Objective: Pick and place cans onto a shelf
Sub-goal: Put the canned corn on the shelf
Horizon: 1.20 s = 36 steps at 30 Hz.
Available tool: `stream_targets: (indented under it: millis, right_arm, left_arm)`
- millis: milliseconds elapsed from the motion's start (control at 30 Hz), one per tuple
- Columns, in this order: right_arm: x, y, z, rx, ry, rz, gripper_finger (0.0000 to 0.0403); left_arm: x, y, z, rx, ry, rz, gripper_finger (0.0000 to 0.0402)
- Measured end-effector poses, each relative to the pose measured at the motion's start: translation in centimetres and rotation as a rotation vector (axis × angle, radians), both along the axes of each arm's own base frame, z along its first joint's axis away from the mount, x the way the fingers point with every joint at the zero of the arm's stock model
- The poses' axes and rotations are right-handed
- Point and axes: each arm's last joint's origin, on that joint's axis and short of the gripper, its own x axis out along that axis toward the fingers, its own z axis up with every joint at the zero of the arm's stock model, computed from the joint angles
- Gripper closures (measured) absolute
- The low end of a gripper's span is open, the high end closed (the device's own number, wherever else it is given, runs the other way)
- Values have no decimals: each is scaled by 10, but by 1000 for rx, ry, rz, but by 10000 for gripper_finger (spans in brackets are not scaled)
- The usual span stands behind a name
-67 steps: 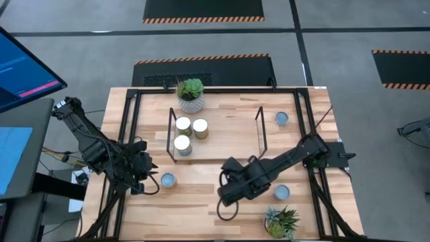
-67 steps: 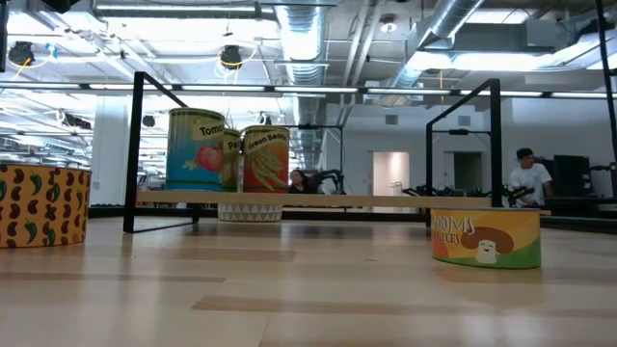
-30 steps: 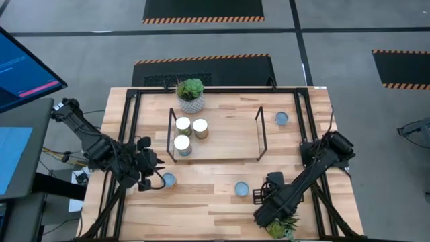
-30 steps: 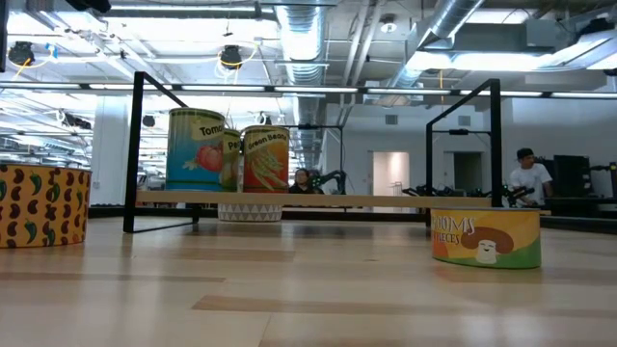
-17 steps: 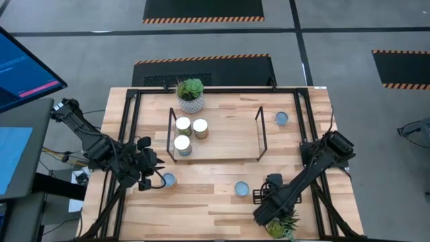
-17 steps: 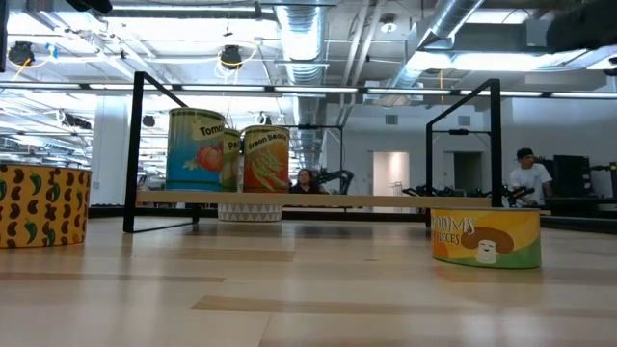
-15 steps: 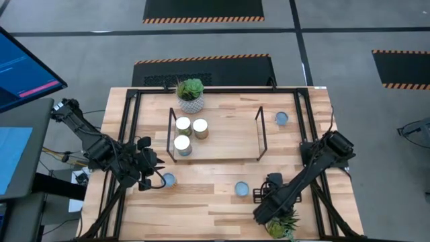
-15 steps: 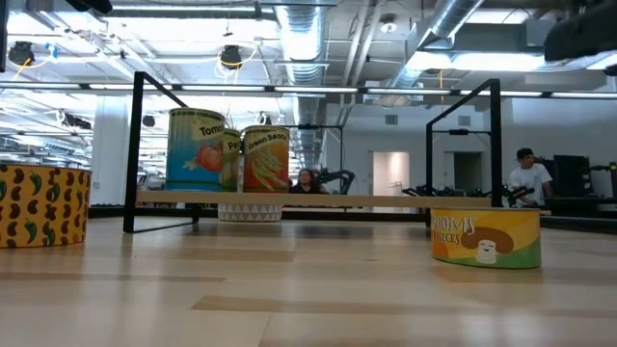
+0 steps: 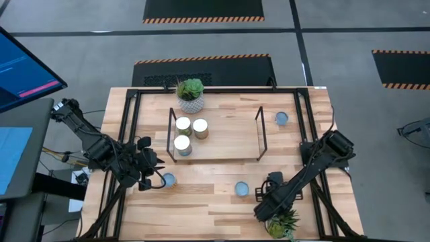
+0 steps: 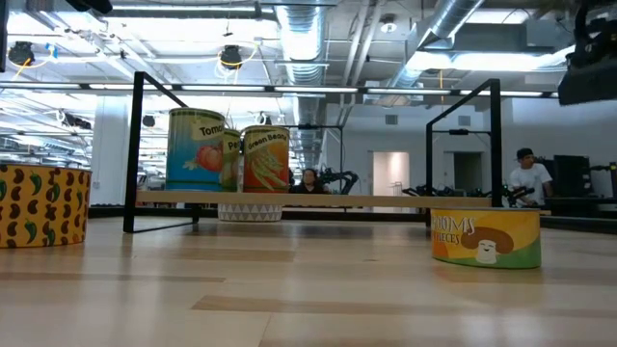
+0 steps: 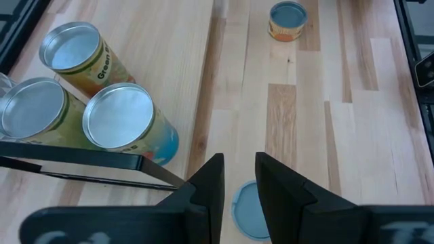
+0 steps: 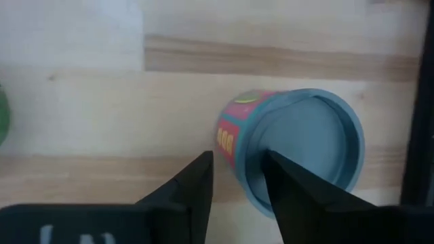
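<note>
The surface (image 9: 215,202) was a pale plank top with black rails, standing on a grey floor marked with black mats edged in orange stripes. The low view looked across it into a bright workshop — ceiling pipes, lights, and a person (image 10: 527,176) standing far back.

The shelf (image 9: 215,138), a low wood board with black wire ends, sat mid-surface and carried three cans (image 9: 183,133) clustered at its left end. A white pot with a succulent (image 9: 191,94) stood just behind it. Three short blue-topped cans lay off the shelf: one (image 9: 281,118) at the far right, one (image 9: 242,189) in front of the shelf, and one (image 9: 168,179) near the left claw (image 9: 153,176).

The left claw hovered beside its can with a narrow gap between the fingers (image 11: 210,186), gripping nothing. The right claw (image 9: 265,195) sat low at the front right, just right of the can in front of the shelf; its fingers (image 12: 193,186) were narrowly parted and empty — they were closing astride the can's rim.

A spiky plant (image 9: 283,225) was partly covered by the right arm. In the low view only a dark corner of an arm showed at the upper right, and the third shelf can was mostly hidden between the other two.
</note>
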Motion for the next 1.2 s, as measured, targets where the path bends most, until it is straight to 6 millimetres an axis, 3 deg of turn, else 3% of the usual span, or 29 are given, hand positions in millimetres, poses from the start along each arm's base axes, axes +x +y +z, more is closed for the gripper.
stream_targets:
  millis: [433,633,800,1033,1200]
  right_arm:
    - [-2,-3,2,-32,46,78,392]
    - [5,-3,19,-25,63,122,398]
    - [13,-3,46,-48,48,177,399]
    - [38,-9,89,-172,-161,309,399]
    - [64,-24,112,-237,-292,432,399]
  left_arm:
    - [0,0,0,3,0,-3,329]
    - [0,0,0,-6,-1,6,329]
    - [0,0,0,-6,-1,7,329]
    - [0,0,0,-7,-1,8,329]
    - [0,0,0,-7,-1,8,329]
